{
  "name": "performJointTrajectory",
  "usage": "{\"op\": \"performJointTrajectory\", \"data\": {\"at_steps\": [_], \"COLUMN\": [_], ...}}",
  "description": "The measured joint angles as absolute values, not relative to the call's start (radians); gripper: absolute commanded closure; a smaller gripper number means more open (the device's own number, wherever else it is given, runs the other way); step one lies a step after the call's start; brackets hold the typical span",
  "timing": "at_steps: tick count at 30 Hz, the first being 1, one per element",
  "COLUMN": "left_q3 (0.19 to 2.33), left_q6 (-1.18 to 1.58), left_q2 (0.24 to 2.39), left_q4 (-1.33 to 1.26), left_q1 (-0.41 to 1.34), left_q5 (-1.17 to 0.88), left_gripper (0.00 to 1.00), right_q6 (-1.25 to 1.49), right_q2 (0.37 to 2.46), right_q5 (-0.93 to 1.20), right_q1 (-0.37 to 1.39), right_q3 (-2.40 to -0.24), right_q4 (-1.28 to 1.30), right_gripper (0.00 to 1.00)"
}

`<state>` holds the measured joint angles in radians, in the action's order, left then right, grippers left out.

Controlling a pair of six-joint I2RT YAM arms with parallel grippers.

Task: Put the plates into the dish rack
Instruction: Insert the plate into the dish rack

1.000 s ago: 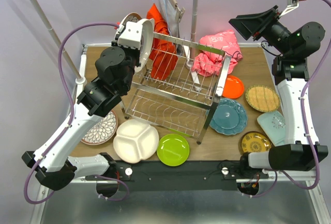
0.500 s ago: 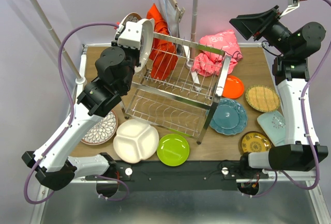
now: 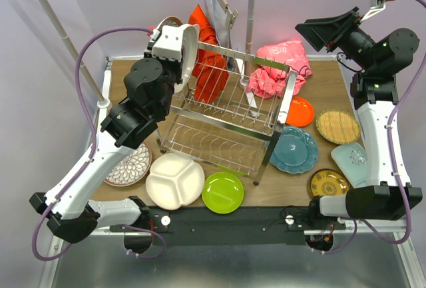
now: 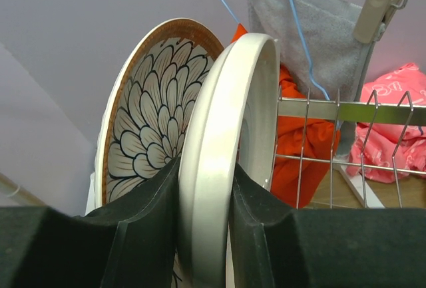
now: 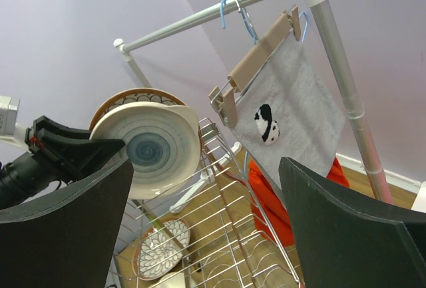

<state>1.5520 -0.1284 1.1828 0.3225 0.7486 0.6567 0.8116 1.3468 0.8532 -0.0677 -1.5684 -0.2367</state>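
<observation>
Dish rack point(image 3: 229, 112) of steel wire stands mid-table. At its 10 o'clock corner the left gripper point(image 4: 205, 188) is opening to let go of the rim of a white plate point(image 4: 223, 122), on edge beside the top tier's end rail. Close behind it, toward 9 o'clock, a brown-rimmed floral plate point(image 4: 150, 122) also stands upright; whether the two touch cannot be told. A red cloth point(image 3: 202, 25) crowds the rack's wires at 12 o'clock, with a grey towel point(image 5: 286, 102) hanging from the white rail point(image 3: 251, 8) above it. A pink cloth point(image 3: 279, 68) lies at 1 o'clock. The right gripper point(image 5: 206, 168) hangs high at 2 o'clock, jaws wide apart and empty. On the table lie a white divided plate point(image 3: 175, 180) at 7 o'clock, a lime green plate point(image 3: 223, 192) at 6, a teal plate point(image 3: 293, 149) at 4 and an orange plate point(image 3: 300, 111) at 3.
</observation>
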Motion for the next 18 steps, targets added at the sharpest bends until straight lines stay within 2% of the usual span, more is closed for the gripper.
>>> {"op": "performJointTrajectory", "data": {"at_steps": [14,18], "left_q3": [1.592,1.603], "left_q6": [-0.123,-0.123], "left_q2": [1.199,1.199], "left_q4": [0.302,0.3], "left_q1": [0.755,0.762], "left_q5": [0.67,0.675], "left_gripper": [0.48,0.4], "right_q6": [0.812,0.812], "right_q2": [1.346,1.345], "right_q5": [0.853,0.853], "right_q1": [-0.068,-0.072], "right_q3": [-1.565,-1.562], "right_q4": [-0.236,-0.236], "right_gripper": [0.0,0.0]}}
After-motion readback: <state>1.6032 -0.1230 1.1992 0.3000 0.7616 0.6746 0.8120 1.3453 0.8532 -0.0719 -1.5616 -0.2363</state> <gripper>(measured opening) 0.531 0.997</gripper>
